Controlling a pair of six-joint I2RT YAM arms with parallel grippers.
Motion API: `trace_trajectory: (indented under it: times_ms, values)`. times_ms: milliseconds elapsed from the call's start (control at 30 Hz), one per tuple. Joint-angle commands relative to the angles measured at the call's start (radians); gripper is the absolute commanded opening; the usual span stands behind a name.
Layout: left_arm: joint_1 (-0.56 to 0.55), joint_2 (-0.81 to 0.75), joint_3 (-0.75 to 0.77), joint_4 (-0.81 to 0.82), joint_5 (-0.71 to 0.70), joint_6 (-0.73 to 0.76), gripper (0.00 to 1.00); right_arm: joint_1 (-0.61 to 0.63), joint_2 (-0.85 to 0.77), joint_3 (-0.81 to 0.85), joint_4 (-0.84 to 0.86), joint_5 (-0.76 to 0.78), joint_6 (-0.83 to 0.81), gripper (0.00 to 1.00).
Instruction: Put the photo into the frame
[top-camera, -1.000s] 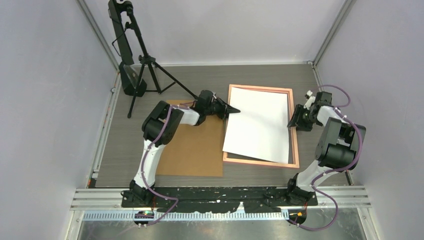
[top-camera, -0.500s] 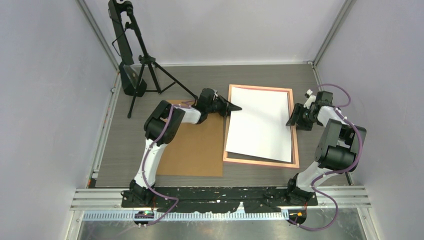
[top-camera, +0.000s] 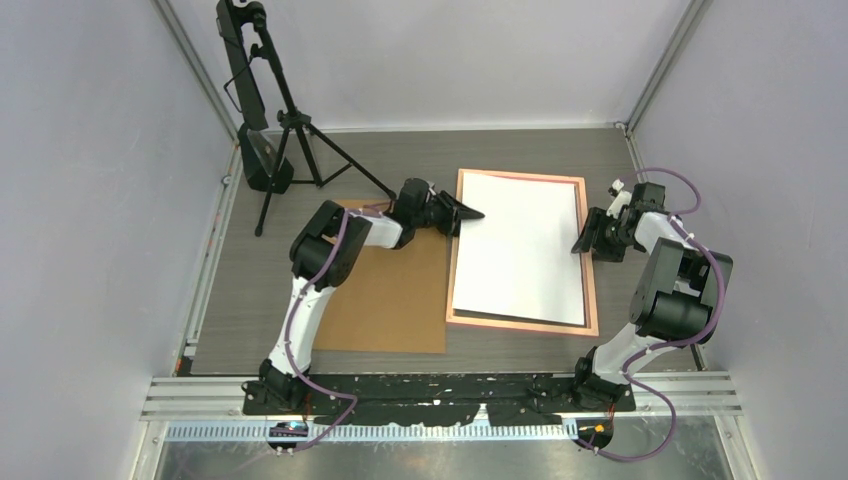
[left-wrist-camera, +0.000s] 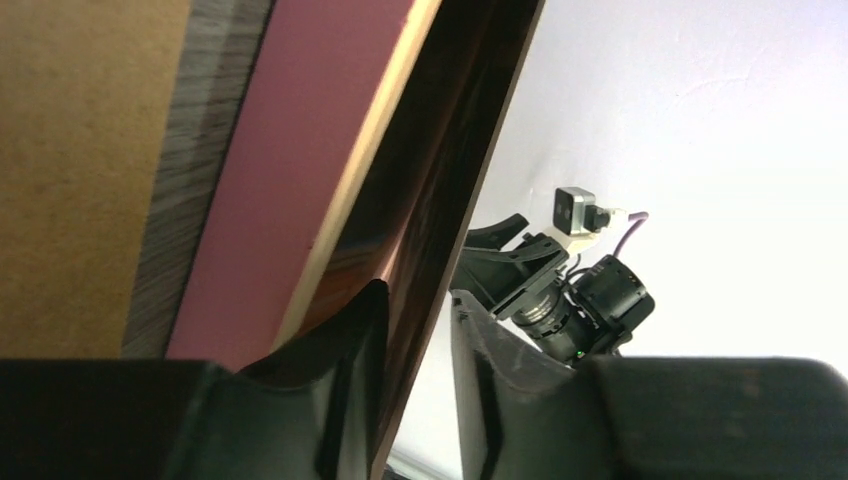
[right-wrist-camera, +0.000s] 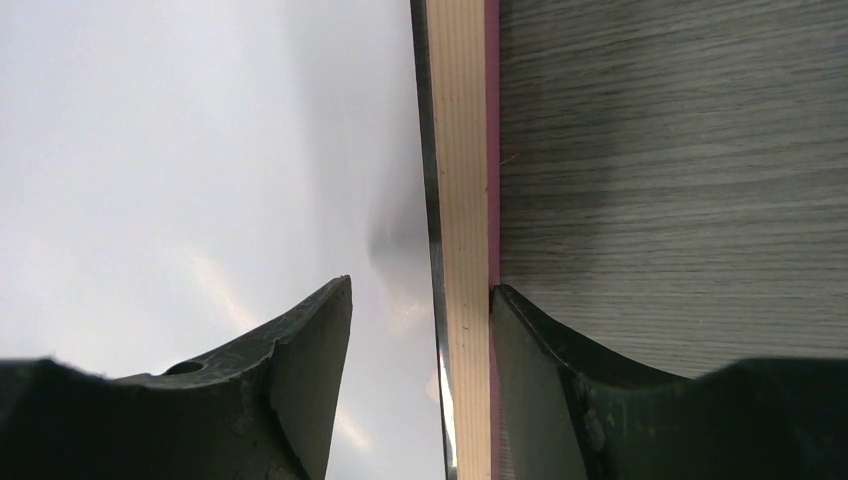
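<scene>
The photo (top-camera: 520, 250) lies white back up inside the salmon-pink frame (top-camera: 592, 300), nearly square with its rails. My left gripper (top-camera: 472, 214) is at the photo's upper left edge. In the left wrist view its jaws (left-wrist-camera: 418, 320) are narrowly apart, with the photo's edge (left-wrist-camera: 450, 200) between them and the pink rail (left-wrist-camera: 290, 150) beside them. My right gripper (top-camera: 580, 246) is open at the frame's right rail. In the right wrist view (right-wrist-camera: 420, 300) one finger is over the photo (right-wrist-camera: 180, 150) and the other is against the rail's (right-wrist-camera: 462, 200) outer side.
A plain brown backing board (top-camera: 385, 300) lies flat left of the frame, under my left arm. A black tripod with a camera arm (top-camera: 290, 130) stands at the back left. Grey walls close the table on three sides.
The photo's lower left corner has swung right, from overhanging the frame's left rail to inside it. My left gripper shifted slightly right and back. The right gripper barely moved.
</scene>
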Motion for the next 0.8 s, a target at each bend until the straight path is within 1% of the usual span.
trace_trajectory:
  times_ms: [0, 167, 433, 567, 767]
  values:
    - [-0.004, -0.024, 0.008, -0.027, 0.002, 0.029, 0.37, -0.004, -0.030, 0.011, 0.008, -0.022, -0.011, 0.60]
    - [-0.004, -0.061, -0.005, -0.084, 0.012, 0.060, 0.45, -0.005, -0.034, 0.007, 0.009, -0.027, -0.012, 0.60]
    - [-0.004, -0.123, 0.025, -0.291, 0.030, 0.187, 0.49, -0.005, -0.043, 0.000, 0.012, -0.040, -0.012, 0.60]
    - [-0.003, -0.129, 0.086, -0.415, 0.029, 0.277, 0.53, -0.004, -0.051, -0.004, 0.012, -0.044, -0.013, 0.60]
    - [-0.005, -0.118, 0.244, -0.661, 0.003, 0.448, 0.63, -0.005, -0.055, -0.008, 0.011, -0.048, -0.015, 0.60]
